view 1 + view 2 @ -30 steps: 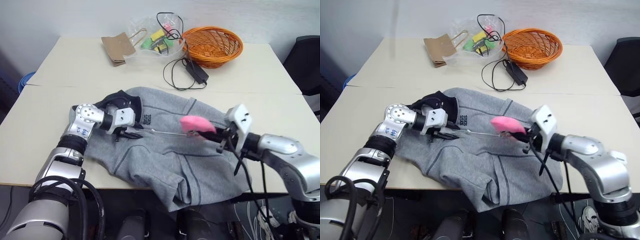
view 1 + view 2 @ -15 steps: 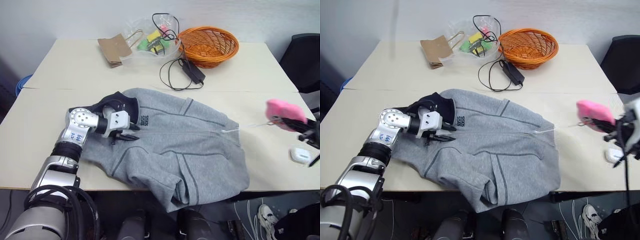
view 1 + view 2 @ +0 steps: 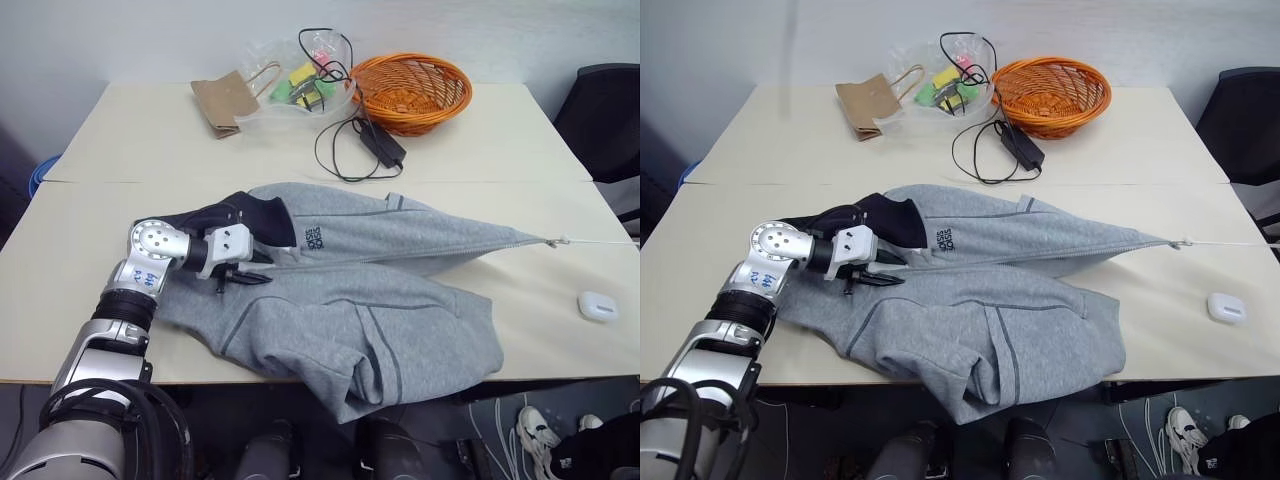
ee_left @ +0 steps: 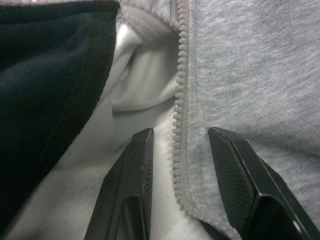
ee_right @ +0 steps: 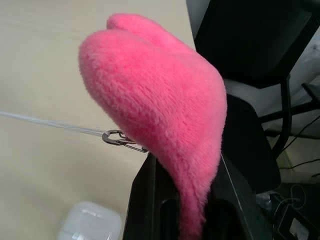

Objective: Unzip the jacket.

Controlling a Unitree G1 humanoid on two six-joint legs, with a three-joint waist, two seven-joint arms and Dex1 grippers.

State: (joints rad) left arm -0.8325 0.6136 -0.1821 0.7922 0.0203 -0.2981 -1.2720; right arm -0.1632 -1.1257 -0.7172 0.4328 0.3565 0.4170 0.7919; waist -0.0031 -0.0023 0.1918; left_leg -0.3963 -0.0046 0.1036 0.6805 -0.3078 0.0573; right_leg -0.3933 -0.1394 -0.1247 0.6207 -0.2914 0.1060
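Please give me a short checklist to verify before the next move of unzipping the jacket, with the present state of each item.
1. Left gripper astride the zipper edge near the collar of the jacket: ok.
2. Right gripper shut on the pink plush tag: ok.
3. Cord from the zipper pull taut: ok.
4. Zipper fully open to the hem: cannot tell.
5. White case clear of the cord: ok.
6. Cable clear of the jacket: ok.
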